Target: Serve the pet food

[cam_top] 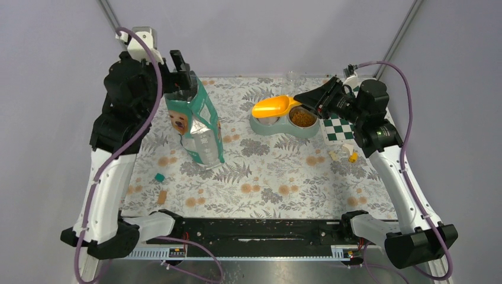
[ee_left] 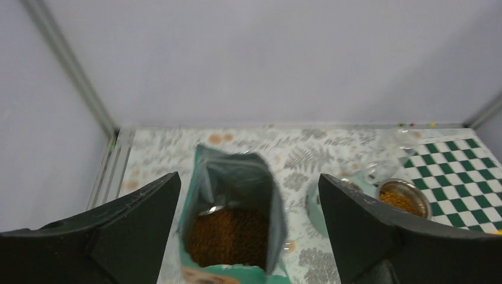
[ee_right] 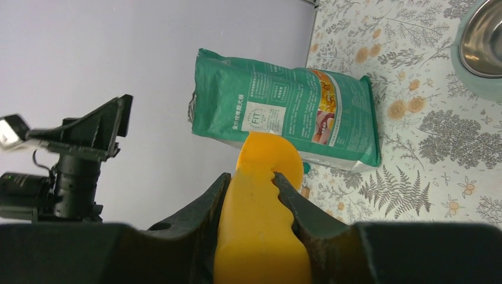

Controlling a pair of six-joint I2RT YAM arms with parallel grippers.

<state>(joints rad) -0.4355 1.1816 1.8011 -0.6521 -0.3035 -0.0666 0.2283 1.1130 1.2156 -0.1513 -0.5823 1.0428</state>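
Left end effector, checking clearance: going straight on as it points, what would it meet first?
Likely the back wall, past the open teal bag, whose mouth lies below its open fingers; depth is unclear.

Left arm: raised with the elbow folded, left gripper (cam_top: 180,71) nearly level, jaws spread wide apart. Right arm: extended forward with the wrist rolled onto its side, right gripper (ee_right: 251,177) jaws clamped on the handle of the scoop (ee_right: 260,242).

Plain pale lilac-grey walls (cam_top: 266,35) on three sides, metal corner posts (ee_left: 68,65), floral-print tablecloth (cam_top: 266,177) underneath, flat even lighting.
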